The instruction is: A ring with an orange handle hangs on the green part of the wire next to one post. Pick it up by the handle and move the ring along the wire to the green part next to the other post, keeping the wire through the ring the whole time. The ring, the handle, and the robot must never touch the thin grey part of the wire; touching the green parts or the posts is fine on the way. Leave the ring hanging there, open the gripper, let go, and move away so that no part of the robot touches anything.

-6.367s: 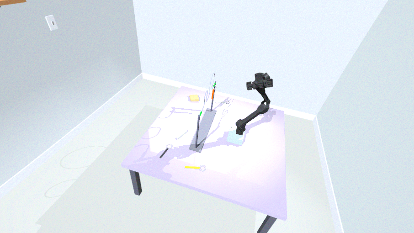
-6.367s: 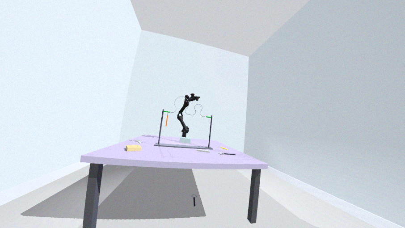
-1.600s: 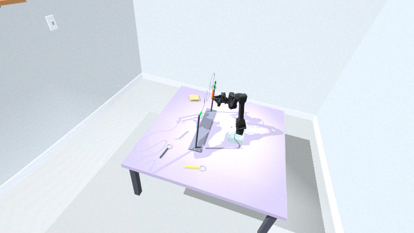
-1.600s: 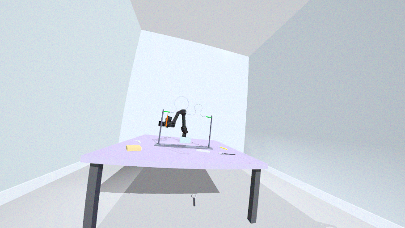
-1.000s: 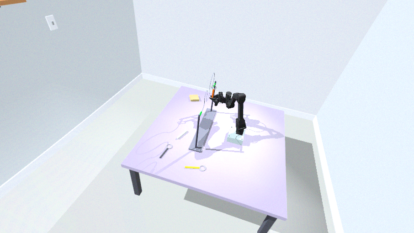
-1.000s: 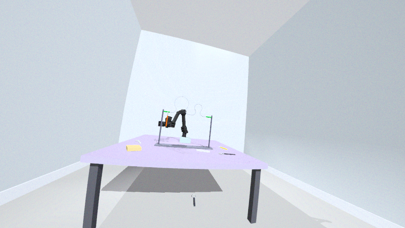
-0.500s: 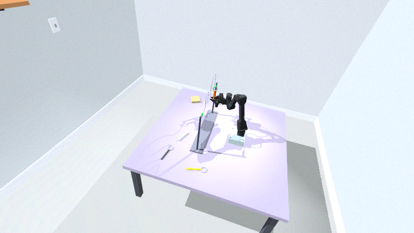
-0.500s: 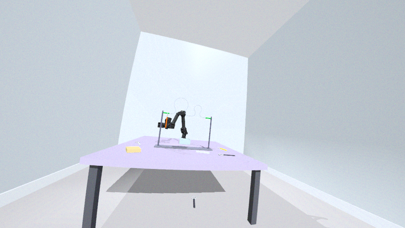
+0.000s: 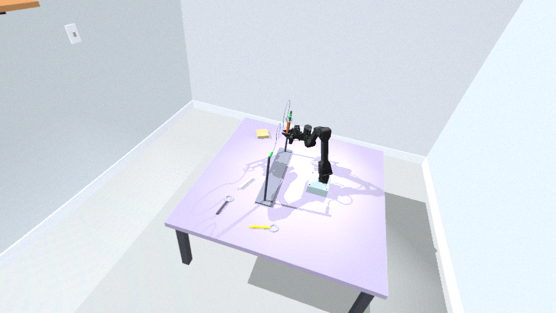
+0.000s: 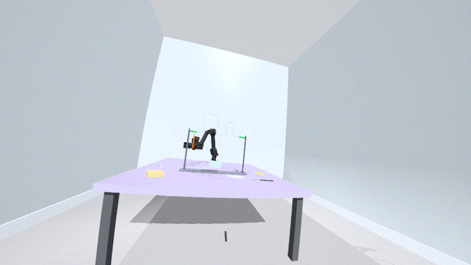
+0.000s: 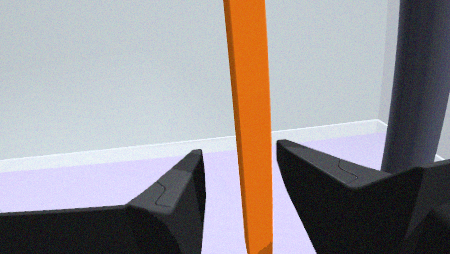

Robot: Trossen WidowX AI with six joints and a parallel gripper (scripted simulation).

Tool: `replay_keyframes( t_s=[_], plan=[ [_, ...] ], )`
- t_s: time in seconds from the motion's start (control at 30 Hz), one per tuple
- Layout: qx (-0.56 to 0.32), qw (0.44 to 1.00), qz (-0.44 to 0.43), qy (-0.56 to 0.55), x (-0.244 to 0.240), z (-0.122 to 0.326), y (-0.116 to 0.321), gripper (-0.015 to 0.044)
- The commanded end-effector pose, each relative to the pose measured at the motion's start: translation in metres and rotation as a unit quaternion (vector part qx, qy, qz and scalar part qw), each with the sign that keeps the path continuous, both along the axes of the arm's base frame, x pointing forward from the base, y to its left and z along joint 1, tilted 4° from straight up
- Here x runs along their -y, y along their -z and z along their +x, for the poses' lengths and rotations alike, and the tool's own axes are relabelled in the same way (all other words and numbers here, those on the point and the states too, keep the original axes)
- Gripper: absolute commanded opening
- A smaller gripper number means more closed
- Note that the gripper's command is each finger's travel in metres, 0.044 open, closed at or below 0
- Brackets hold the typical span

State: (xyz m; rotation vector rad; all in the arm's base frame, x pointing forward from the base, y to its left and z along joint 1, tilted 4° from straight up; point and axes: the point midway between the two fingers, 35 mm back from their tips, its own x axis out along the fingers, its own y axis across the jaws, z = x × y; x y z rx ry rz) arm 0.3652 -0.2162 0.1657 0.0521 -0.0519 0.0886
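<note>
From my wrist camera, the orange handle point(image 9: 288, 127) point(image 10: 193, 142) point(image 11: 254, 110) runs upright from twelve toward six o'clock between the fingertips of my gripper point(image 9: 286, 135) point(image 10: 193, 145) point(image 11: 239, 154), which stands partly open, gripping nothing (daylight on both sides); its ring point(image 9: 289, 119) is up by the green wire section point(image 9: 289, 115) point(image 10: 193, 131).

Matt, smooth orange handle point(image 9: 288, 127) point(image 10: 193, 142) point(image 11: 254, 100)

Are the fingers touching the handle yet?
No, the wrist view shows gaps between the handle and both fingers.
</note>
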Motion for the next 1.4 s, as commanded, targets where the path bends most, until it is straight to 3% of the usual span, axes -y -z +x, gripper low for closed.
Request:
replay_keyframes(
  t_s=[0.0, 0.4, 1.37],
  plan=[
    [0.0, 1.0, -0.003, 0.002, 0.001, 0.0, 0.0, 0.016],
    [0.0, 1.0, 0.0, 0.0, 0.0, 0.0, 0.0, -0.015],
    [0.0, 1.0, -0.002, 0.002, 0.0, -0.001, -0.015, -0.015]
  ],
)
